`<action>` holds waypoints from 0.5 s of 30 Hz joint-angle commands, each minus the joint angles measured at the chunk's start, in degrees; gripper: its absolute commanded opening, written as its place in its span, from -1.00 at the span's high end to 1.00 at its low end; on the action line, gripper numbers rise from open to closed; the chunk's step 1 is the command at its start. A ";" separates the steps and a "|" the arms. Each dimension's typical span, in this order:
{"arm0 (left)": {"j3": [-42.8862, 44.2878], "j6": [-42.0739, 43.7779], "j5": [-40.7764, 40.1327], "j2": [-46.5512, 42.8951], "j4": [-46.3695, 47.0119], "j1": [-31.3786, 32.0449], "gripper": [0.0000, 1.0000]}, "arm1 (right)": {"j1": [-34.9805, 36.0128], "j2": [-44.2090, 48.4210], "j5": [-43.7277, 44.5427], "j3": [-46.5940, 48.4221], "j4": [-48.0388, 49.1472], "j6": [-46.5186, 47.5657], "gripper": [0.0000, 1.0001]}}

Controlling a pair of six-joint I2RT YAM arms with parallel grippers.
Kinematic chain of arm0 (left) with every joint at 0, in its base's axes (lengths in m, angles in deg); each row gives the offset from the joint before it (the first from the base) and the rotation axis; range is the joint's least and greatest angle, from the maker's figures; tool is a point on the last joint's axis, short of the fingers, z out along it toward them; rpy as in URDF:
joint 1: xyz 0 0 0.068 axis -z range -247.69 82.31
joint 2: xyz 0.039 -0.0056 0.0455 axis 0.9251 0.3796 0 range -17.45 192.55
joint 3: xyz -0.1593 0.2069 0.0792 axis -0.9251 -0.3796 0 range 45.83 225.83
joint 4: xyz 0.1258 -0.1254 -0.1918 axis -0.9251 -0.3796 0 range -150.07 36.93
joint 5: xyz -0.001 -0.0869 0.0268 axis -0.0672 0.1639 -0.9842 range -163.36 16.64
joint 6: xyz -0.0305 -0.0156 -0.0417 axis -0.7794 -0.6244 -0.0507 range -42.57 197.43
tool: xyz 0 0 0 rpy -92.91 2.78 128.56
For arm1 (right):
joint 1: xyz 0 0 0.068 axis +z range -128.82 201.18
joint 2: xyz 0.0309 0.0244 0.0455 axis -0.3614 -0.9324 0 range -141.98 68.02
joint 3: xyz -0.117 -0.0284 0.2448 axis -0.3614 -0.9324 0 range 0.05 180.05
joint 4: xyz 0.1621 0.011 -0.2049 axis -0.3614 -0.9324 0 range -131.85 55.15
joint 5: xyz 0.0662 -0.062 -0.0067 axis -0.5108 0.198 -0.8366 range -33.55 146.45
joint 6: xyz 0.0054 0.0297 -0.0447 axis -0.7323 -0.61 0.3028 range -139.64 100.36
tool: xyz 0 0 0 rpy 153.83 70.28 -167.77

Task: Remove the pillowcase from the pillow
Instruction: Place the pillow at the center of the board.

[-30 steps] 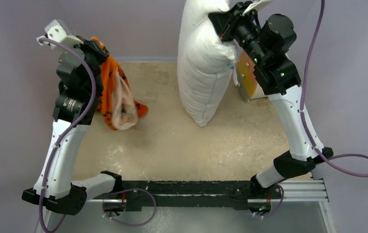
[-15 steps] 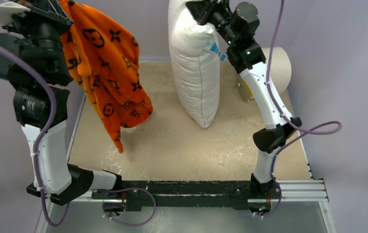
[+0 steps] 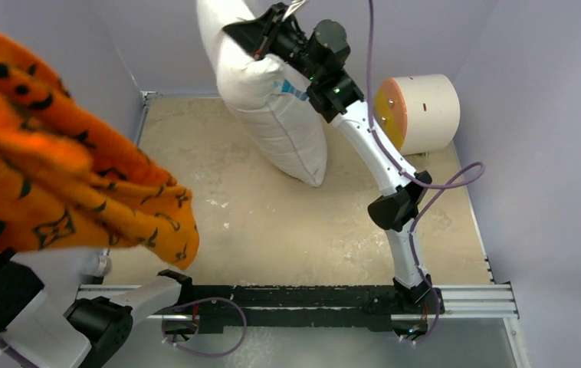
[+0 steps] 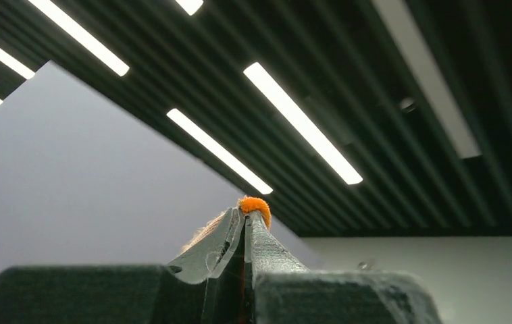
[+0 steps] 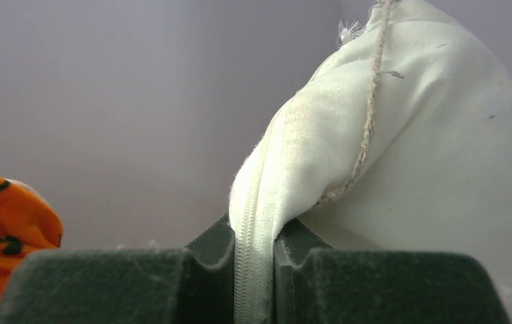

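The orange pillowcase (image 3: 65, 176) hung well apart from the white pillow (image 3: 272, 115), pinched in the left gripper (image 4: 245, 217) over the tabletop's (image 3: 287, 230) left edge, while the right gripper (image 5: 253, 236) clamped the pillow's seam near the far edge.

A sand-coloured table (image 3: 272, 230), dusted with pale flecks near its front edge, carries a white cylinder (image 3: 425, 111) lying on its side in the far right corner, its orange face turned toward the middle. A black mounting rail (image 3: 310, 295) runs along the near edge. The lower corner of a white pillow (image 3: 272, 123) dips toward the far centre; contact is unclear.
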 commanded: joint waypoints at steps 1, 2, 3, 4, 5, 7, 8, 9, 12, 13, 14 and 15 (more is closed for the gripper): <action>3.21 -5.14 5.85 1.12 11.44 2.16 1.00 | 7.23 4.50 -5.97 5.14 17.52 -5.19 1.00; 4.69 -5.67 6.08 1.69 11.58 2.96 1.00 | 8.34 4.63 -6.31 6.01 17.78 -5.63 1.00; 5.73 -6.13 5.92 2.31 11.64 3.72 1.00 | 9.44 5.07 -6.45 6.62 18.27 -5.92 1.00; 6.55 -6.34 5.60 2.96 11.54 4.40 1.00 | 10.32 5.58 -6.64 6.64 19.23 -6.54 1.00; 6.88 -6.33 5.22 3.33 11.45 5.17 1.00 | 11.01 6.39 -6.92 6.44 20.38 -7.30 1.00; 6.83 -6.69 4.57 3.90 11.32 6.84 1.00 | 11.59 7.71 -7.40 6.30 22.09 -9.64 1.00; 6.59 -6.98 4.66 4.17 11.57 7.51 1.00 | 11.61 8.34 -7.77 5.96 23.34 -11.08 1.00; 6.51 -7.57 4.87 4.64 11.81 8.20 1.00 | 11.61 8.88 -8.02 5.71 23.90 -12.08 1.00; 7.20 -10.26 6.43 6.35 12.67 9.28 1.00 | 11.55 10.56 -9.06 4.28 25.70 -14.22 1.00; 7.69 -11.18 6.99 7.06 12.71 9.29 1.00 | 11.06 10.73 -9.22 3.63 26.55 -15.42 1.00; 8.21 -12.23 7.58 7.65 12.82 9.29 1.00 | 10.36 10.75 -9.27 3.06 27.37 -16.76 1.00; 8.35 -12.63 7.84 8.09 12.76 9.29 1.00 | 9.40 10.47 -9.27 2.71 27.99 -18.52 1.00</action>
